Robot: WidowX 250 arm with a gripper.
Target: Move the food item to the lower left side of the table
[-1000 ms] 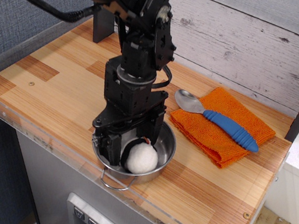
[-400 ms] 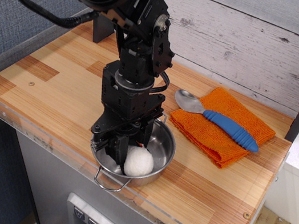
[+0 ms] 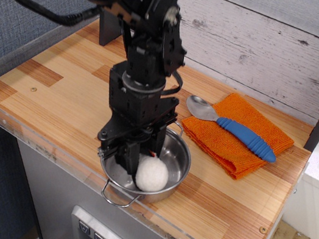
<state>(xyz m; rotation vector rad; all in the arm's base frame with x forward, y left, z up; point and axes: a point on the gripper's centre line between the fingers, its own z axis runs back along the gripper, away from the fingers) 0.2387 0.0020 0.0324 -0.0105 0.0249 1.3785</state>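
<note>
The food item (image 3: pixel 152 176), a small white fuzzy ball, lies in the front part of a small steel pot (image 3: pixel 181 155) near the table's front edge. A tiny red spot shows just above the ball. My black gripper (image 3: pixel 133 163) points down into the pot. One dark finger (image 3: pixel 122 157) is against the ball's left side. The other finger is hidden behind the ball and the arm, so I cannot see whether the jaws are closed on it. The wooden table (image 3: pixel 58 95) stretches to the left of the pot.
An orange cloth (image 3: pixel 229 145) lies right of the pot, with a blue-handled spoon (image 3: pixel 244 137) on it. A clear acrylic rim (image 3: pixel 32 140) runs along the table's front and left edges. A dark post (image 3: pixel 109 27) stands at the back left.
The pot has shifted a little to the right, and the ball has moved slightly down and right with it. The arm has stayed low over the pot.
</note>
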